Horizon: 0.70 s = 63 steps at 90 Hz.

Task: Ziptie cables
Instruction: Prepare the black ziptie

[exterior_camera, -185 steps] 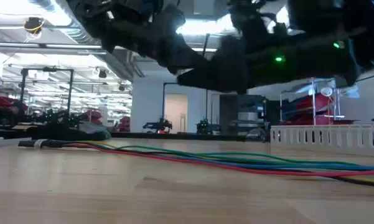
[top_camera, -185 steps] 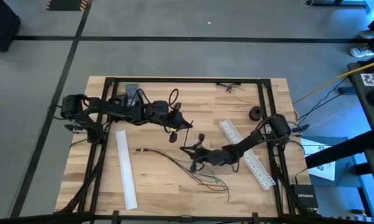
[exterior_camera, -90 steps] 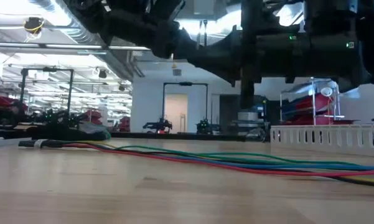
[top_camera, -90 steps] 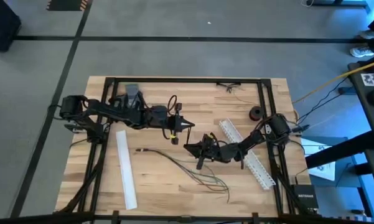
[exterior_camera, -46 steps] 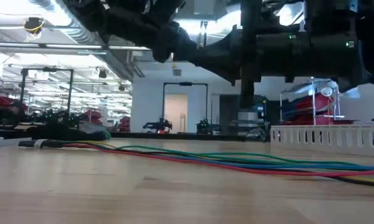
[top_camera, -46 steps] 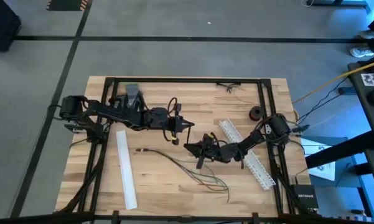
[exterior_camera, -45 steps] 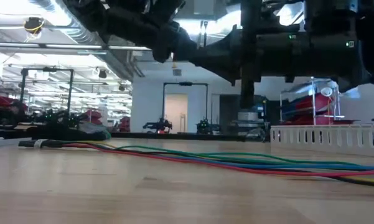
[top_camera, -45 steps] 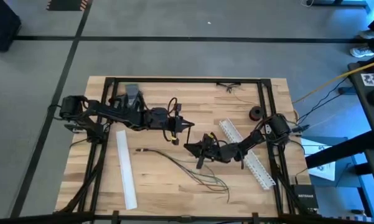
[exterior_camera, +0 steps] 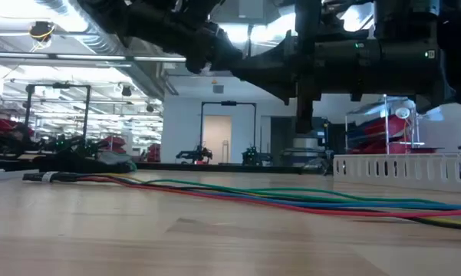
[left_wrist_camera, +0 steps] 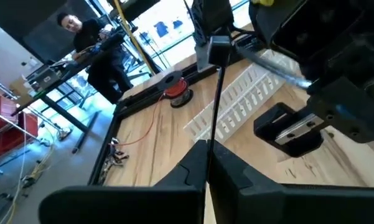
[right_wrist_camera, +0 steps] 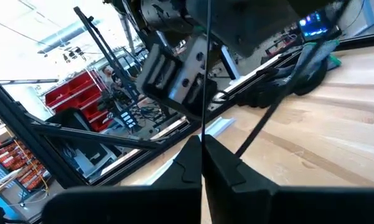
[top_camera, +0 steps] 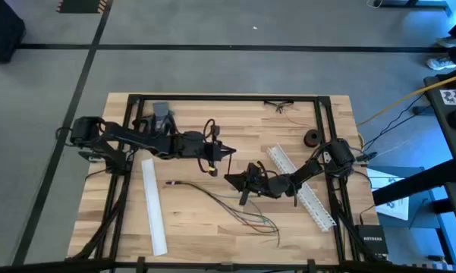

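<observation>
The ziptie (left_wrist_camera: 215, 93), a thin straight black strip with a square head (left_wrist_camera: 216, 46), is held in the air over the table's middle. My left gripper (top_camera: 230, 152) (left_wrist_camera: 207, 148) is shut on it. My right gripper (top_camera: 228, 180) (right_wrist_camera: 202, 142), just nearer the table's front edge, is shut on a thin black strip (right_wrist_camera: 205, 93) that I take for the same ziptie. The cables (top_camera: 231, 205) (exterior_camera: 291, 201), thin green, red and dark wires, lie loose on the wood below and toward the near edge, touched by neither gripper. My left gripper pinches the ziptie between its two fingertips (left_wrist_camera: 193, 163), at the end away from the head. The strip stands straight out beyond the fingers, clear of the table. My right gripper pinches the thin strip (right_wrist_camera: 203, 134) between its fingertips. The strip runs straight on toward my left gripper. Which end it has cannot be told.
One plain white strip (top_camera: 153, 205) lies at the left, a slotted one at the right under my right arm. A black spool (top_camera: 312, 138), a grey block (top_camera: 161, 111) and small wires (top_camera: 279, 105) sit toward the far edge. A person (left_wrist_camera: 81, 31) stands beyond the table.
About six seconds ago my right arm lay lower and closer to the near edge. It has since risen and shifted a little toward the far edge. Over the last second both grippers stay shut and nearly still, and the cables have not moved.
</observation>
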{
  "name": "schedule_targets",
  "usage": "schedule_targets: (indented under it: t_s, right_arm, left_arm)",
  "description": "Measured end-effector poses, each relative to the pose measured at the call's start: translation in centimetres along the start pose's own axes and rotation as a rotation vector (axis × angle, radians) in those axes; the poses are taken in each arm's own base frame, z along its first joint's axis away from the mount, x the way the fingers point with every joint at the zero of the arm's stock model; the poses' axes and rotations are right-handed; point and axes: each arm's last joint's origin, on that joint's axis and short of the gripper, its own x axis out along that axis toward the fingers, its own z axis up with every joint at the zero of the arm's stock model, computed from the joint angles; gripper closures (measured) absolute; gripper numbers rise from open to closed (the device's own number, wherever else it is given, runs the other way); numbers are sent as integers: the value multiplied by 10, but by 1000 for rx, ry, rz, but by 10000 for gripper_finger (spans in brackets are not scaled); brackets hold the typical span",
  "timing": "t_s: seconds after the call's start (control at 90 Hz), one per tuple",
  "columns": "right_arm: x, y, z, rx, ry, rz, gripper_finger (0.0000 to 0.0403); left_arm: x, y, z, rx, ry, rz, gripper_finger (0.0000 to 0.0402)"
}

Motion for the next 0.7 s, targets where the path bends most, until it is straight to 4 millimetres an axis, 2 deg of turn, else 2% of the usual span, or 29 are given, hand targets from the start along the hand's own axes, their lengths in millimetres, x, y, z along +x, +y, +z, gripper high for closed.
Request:
schedule_targets:
  t_s: [0.7]
  right_arm:
    - [3, 2, 1, 6, -4, 5, 403]
  left_arm:
    - [0, -3, 0, 31, 6, -7, 401]
